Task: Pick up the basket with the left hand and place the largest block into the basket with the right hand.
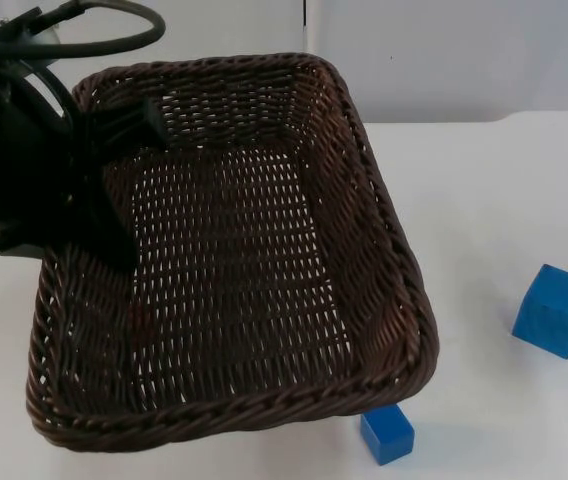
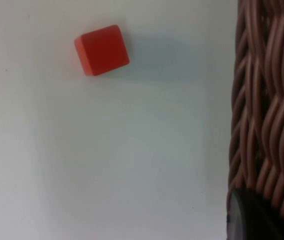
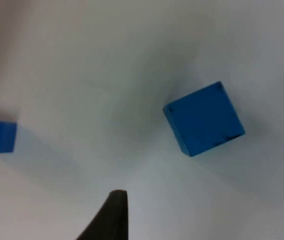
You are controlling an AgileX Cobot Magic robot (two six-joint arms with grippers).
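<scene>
A dark brown wicker basket point(image 1: 244, 250) was held raised and tilted over the white table point(image 1: 484, 200), the left gripper point(image 1: 114, 150) clamped on its left rim. The largest blue block point(image 1: 555, 310) sat on the table well to its right, a smaller blue block point(image 1: 387, 434) near the basket's front corner. The right gripper point(image 3: 113, 215) hovered over the large block; whether its jaws stood wide or narrow could not be told. A red block point(image 2: 102, 50) lay beside the basket.

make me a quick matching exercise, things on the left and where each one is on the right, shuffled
Things:
1. wicker basket
2. large blue block
3. small blue block
4. red block

Places or states:
a. on the table just off the basket's near corner
b. on the table, seen beside the basket's wall by the left wrist camera
c. gripped at its rim by the left gripper
d. alone on the table's right side

Pairs: 1-c, 2-d, 3-a, 4-b
</scene>
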